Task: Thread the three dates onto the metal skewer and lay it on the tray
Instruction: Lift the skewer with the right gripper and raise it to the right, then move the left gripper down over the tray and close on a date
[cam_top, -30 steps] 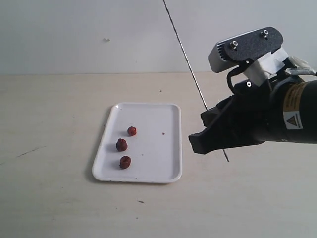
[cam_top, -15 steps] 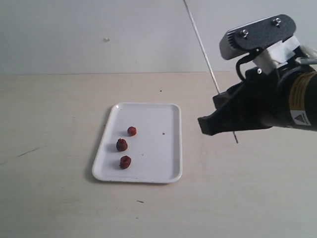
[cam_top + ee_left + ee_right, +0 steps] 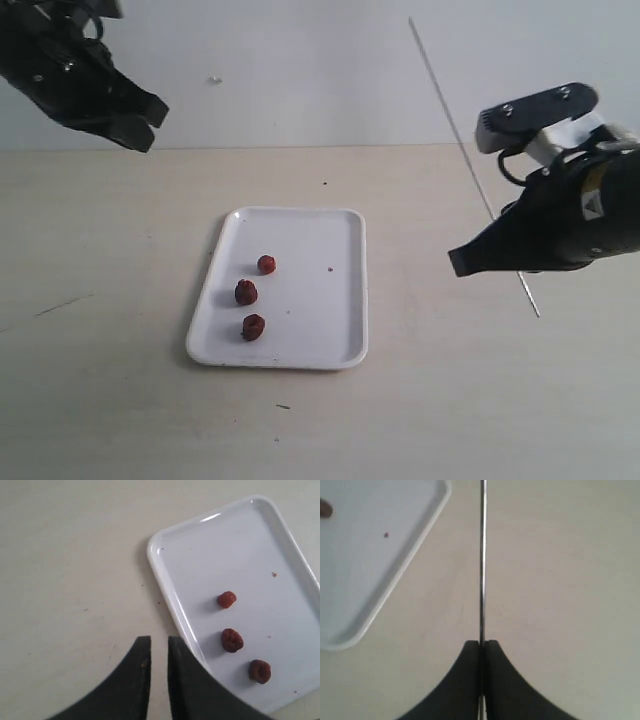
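Skewering not yet begun. Right gripper (image 3: 462, 262) clamped on the metal skewer (image 3: 450, 110), aloft beside the tray (image 3: 300, 213). Three dates (image 3: 246, 292) lie on it, unthreaded. Left gripper (image 3: 143, 122) slightly parted, empty; next, probably: grasp a date.

Your clear lane: bare counter (image 3: 100, 300) left of tray (image 3: 300, 215), nothing lying there. Right half of tray also bare, save tiny crumb (image 3: 331, 269). Three dates (image 3: 246, 292) sit in loose line on tray's left half, clear of rim, small gaps between them. Watch skewer (image 3: 450, 105): it slants high over counter right of tray, pinched in right end effector (image 3: 460, 262). Left end effector (image 3: 140, 115) hangs high at far left, off tray.
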Tool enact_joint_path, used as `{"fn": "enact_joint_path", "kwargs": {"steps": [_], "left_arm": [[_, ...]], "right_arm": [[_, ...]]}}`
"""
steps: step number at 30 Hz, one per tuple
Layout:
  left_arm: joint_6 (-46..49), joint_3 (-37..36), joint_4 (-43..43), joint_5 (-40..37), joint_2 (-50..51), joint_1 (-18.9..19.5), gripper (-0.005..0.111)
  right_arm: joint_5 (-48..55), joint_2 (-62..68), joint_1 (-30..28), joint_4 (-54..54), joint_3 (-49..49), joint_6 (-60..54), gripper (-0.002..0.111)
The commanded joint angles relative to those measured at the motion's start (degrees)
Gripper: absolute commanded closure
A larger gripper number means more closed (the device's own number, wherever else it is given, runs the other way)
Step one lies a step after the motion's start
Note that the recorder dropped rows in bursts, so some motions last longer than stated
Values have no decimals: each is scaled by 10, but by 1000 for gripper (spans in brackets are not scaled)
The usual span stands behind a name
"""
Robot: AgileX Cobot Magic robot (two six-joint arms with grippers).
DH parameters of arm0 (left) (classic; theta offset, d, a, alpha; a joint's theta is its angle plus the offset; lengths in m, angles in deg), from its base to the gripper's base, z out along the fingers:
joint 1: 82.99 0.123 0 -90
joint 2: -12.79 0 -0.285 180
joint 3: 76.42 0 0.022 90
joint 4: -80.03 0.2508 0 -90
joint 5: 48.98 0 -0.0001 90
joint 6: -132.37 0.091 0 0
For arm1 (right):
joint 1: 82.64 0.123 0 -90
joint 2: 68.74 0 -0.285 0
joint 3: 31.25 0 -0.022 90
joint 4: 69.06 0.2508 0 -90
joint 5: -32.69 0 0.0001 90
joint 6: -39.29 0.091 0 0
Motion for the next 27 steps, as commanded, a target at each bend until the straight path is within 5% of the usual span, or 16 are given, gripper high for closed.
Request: {"fn": "enact_joint_path", "kwargs": {"steps": [1, 6, 14, 18, 23, 27], "left_arm": [[9, 33, 9, -4, 32, -26, 91], [65, 41, 11, 3, 60, -52, 91], [360, 41, 18, 33, 109, -89, 91], [381, 41, 33, 75, 132, -117, 90], [549, 41, 135, 82, 166, -155, 59], [718, 41, 139, 95, 176, -161, 57]], "right_arm": [[33, 66, -5, 209, -58, -247, 108], [50, 125, -5, 252, -102, -304, 108], [58, 174, -86, 258, -107, -313, 108], [57, 177, -99, 260, -107, -313, 108], [56, 177, -99, 273, -107, -314, 108], [56, 177, -99, 273, -107, -314, 108]]}}
